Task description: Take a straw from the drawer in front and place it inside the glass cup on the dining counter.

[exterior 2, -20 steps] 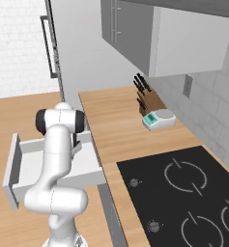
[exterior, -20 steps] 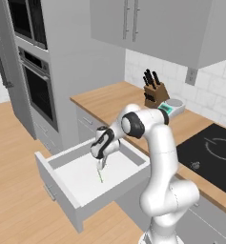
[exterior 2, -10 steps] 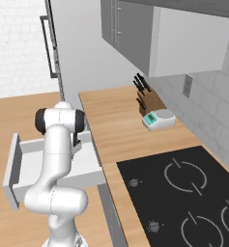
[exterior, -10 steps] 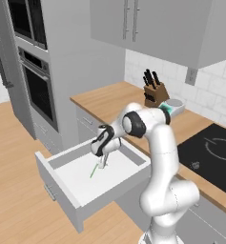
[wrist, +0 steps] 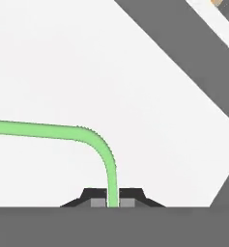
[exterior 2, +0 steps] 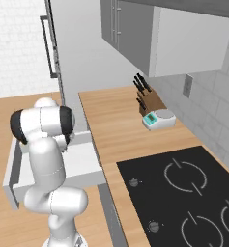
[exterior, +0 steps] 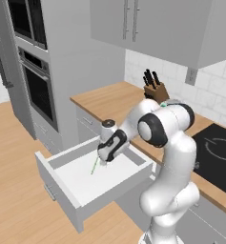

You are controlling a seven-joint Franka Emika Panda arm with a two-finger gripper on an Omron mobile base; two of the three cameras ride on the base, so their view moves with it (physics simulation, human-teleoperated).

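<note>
The drawer [exterior: 63, 194] stands pulled out below the wall worktop, its whitish inside showing. My gripper [exterior: 104, 160] reaches down into it and is shut on one end of the light green straw [exterior: 94, 165], which slants down and left from the fingers. In the hand view the straw [wrist: 48, 129] rises from between the closed fingertips of my gripper [wrist: 113, 202], bends and runs left over the drawer floor [wrist: 87, 62]. From the right base view the arm hides the hand, and the drawer [exterior 2: 10, 174] shows beside it. The glass cup and the dining counter are out of view.
The wood wall worktop [exterior: 109, 100] carries a knife block [exterior: 154, 87] and a small scale [exterior 2: 158, 119]. A black hob [exterior 2: 183, 193] lies to the right. A built-in oven [exterior: 35, 81] stands left of the drawer, with wall cupboards [exterior: 157, 28] overhead.
The jaws have closed on the straw. The straw has swung from pointing nearly straight down the drawer to slanting, with its gripped end raised a little.
</note>
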